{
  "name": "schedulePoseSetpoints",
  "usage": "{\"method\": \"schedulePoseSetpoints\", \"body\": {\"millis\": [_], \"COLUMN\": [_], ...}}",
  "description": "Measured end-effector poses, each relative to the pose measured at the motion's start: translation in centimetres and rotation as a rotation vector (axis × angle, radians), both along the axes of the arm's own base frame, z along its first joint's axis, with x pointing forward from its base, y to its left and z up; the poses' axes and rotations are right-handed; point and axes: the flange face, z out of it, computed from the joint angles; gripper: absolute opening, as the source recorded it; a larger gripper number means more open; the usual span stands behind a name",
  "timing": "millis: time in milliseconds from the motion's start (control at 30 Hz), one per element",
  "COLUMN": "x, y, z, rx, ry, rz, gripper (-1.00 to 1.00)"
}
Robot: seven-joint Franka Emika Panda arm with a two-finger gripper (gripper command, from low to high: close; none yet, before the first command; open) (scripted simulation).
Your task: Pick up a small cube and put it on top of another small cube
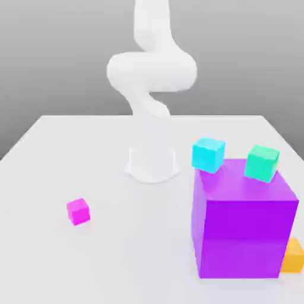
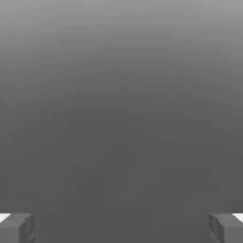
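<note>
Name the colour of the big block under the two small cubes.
The big block is purple, clearest in the exterior view.

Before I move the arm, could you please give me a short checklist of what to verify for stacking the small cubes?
1. Gripper open: ok, fingers spread wide.
2. Nothing held between the fingers: ok.
3. Magenta cube free to grasp: ok, it sits apart on the table.
4. Gripper lined up over the magenta cube: not ok, the hand view shows plain gray between the fingers.
5. Magenta cube stacked on another small cube: not ok.
6. Which small cube should take it, cyan, green or orange: cannot tell.
</note>
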Motion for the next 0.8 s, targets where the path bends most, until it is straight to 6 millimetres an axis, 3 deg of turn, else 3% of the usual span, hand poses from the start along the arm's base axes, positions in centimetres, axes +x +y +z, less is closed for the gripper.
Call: {"method": "schedulePoseSetpoints", "body": {"millis": [133,300,433,533,600,667,800], "x": [2.9,2.2,-1.7,-6.9,-10.8,-12.8,-13.2], "y": [-5.0,-11.2,-15.3,-17.3,-17.6,-17.5,-17.7], "z": [-9.9,-22.4,-32.6,-40.3,-44.6,-47.1,-50.1], "rx": [0.042,0.115,0.195,0.274,0.332,0.358,0.359], "ry": [0.135,0.297,0.431,0.541,0.61,0.643,0.653], "rz": [-0.16,-0.365,-0.543,-0.694,-0.791,-0.84,-0.859], "gripper": [0.0,0.0,0.0,0.0,0.0,0.0,0.0]}}
